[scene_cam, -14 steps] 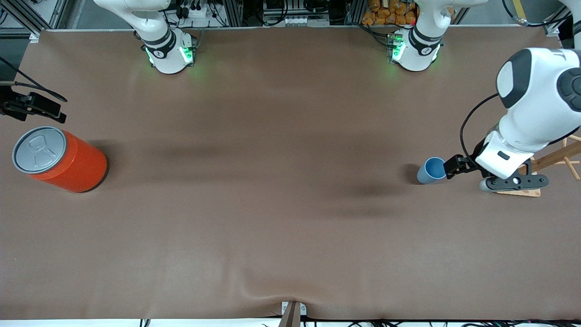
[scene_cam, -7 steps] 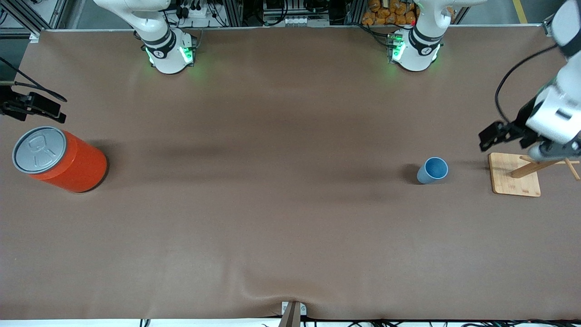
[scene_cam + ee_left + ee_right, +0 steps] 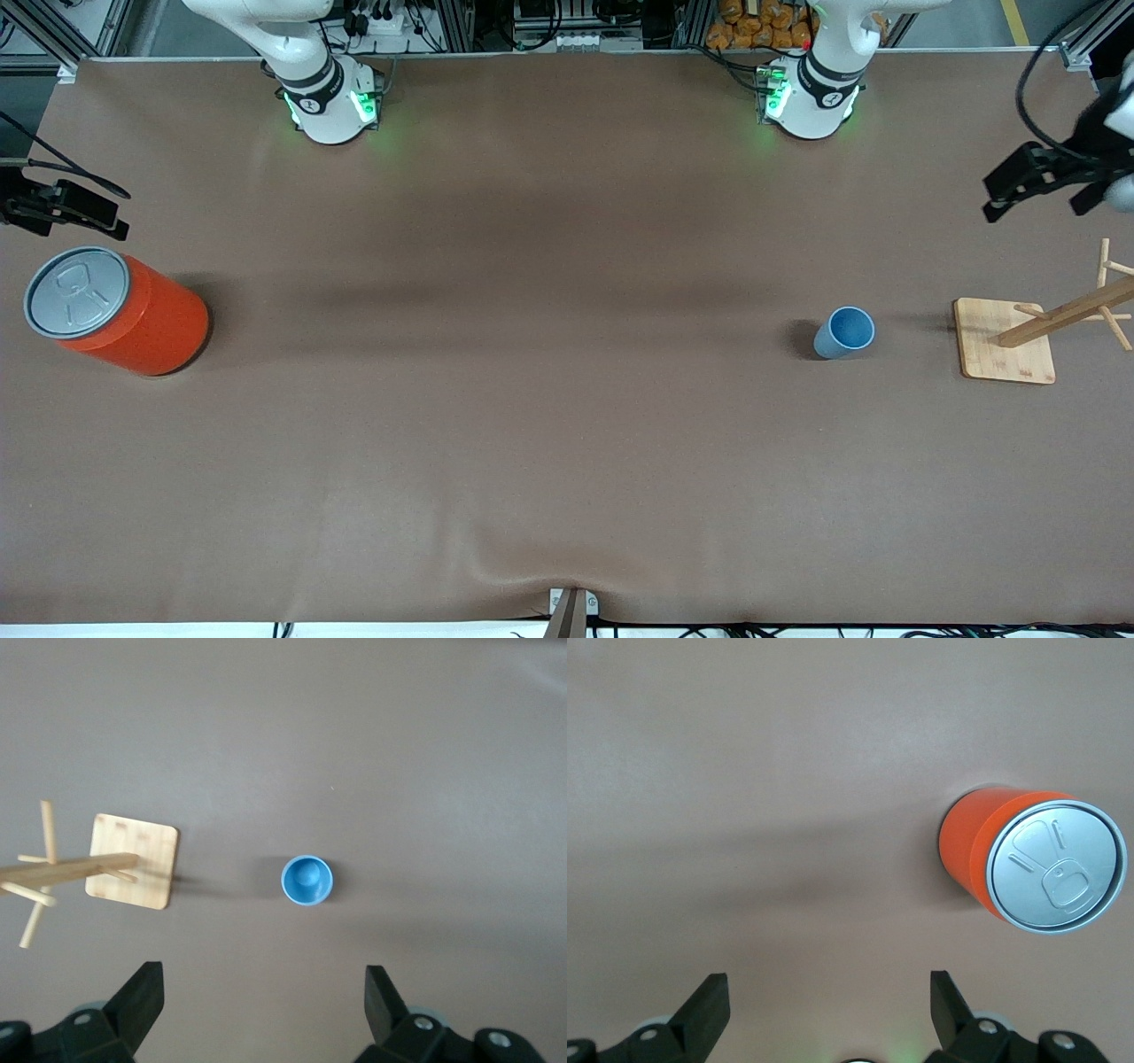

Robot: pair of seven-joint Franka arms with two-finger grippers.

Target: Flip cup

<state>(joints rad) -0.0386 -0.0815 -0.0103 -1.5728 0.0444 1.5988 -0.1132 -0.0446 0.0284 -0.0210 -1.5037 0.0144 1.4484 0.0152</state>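
The small light-blue cup (image 3: pixel 844 332) stands upright on the brown table, its darker blue inside facing up; it shows from above in the left wrist view (image 3: pixel 306 880). My left gripper (image 3: pixel 1005 193) hangs open and empty over bare table at the left arm's end, apart from the cup; its black fingertips (image 3: pixel 142 992) frame only tabletop. My right gripper (image 3: pixel 97 214) waits open and empty over the table's edge at the right arm's end, by the orange can.
A big orange can (image 3: pixel 120 312) with a grey lid stands at the right arm's end, also in the right wrist view (image 3: pixel 1028 868). A wooden peg rack on a square base (image 3: pixel 1004 341) stands beside the cup, toward the left arm's end.
My left gripper has risen higher above the table and swung off toward the left arm's end. The cup stays upright in place. The right arm has not moved.
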